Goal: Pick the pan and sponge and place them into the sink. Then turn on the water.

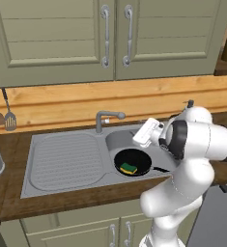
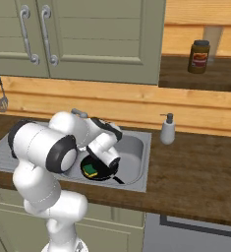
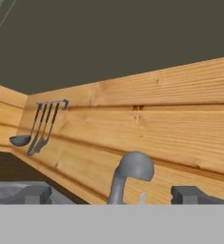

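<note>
- While the pan [image 1: 133,161] is lying in the sink [image 1: 62,161] basin with its handle pointing toward the front right corner, the sponge [image 1: 129,168] is resting inside it.
- Gripper [image 3: 111,195] is standing released, grasping nothing, and facing the faucet [image 3: 127,174] by the sink's back edge.

arm [image 1: 192,144]: white rounded links | joints: dark bands | fingers [image 3: 37,194]: small, dark grey

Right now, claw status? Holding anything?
Claw: open, holding nothing, fingertips spread to either side of the faucet.
</note>
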### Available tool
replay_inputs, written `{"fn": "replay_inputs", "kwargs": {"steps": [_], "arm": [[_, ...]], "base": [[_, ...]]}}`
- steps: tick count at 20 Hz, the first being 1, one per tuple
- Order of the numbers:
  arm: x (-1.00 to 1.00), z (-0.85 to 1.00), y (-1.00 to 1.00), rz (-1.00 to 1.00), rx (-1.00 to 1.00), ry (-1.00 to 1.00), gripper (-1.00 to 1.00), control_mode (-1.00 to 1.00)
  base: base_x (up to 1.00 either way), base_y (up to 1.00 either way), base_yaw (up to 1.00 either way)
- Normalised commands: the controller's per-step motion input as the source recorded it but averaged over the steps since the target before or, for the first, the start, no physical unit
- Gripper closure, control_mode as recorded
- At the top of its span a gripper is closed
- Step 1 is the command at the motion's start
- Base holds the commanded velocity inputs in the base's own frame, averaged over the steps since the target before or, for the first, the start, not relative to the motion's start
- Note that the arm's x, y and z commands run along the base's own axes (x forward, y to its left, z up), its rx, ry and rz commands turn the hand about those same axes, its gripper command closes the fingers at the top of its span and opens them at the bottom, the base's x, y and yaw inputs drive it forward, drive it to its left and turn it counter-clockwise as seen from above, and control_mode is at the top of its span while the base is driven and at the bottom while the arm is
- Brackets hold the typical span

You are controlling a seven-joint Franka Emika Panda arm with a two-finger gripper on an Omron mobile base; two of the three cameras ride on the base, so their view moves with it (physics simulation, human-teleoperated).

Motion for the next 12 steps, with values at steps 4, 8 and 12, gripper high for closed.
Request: {"fn": "replay_inputs", "kwargs": {"steps": [4,8,12], "arm": [[0.34,0.13,0.15,0.00,0.00,0.13,-1.00,-1.00],[0.36,0.00,0.20,0.00,0.00,0.17,-1.00,-1.00],[0.31,-0.11,0.17,0.00,0.00,0.10,-1.00,-1.00]], "base": [[0.00,0.00,0.00],[0.00,0.00,0.00],[0.00,0.00,0.00]]}}
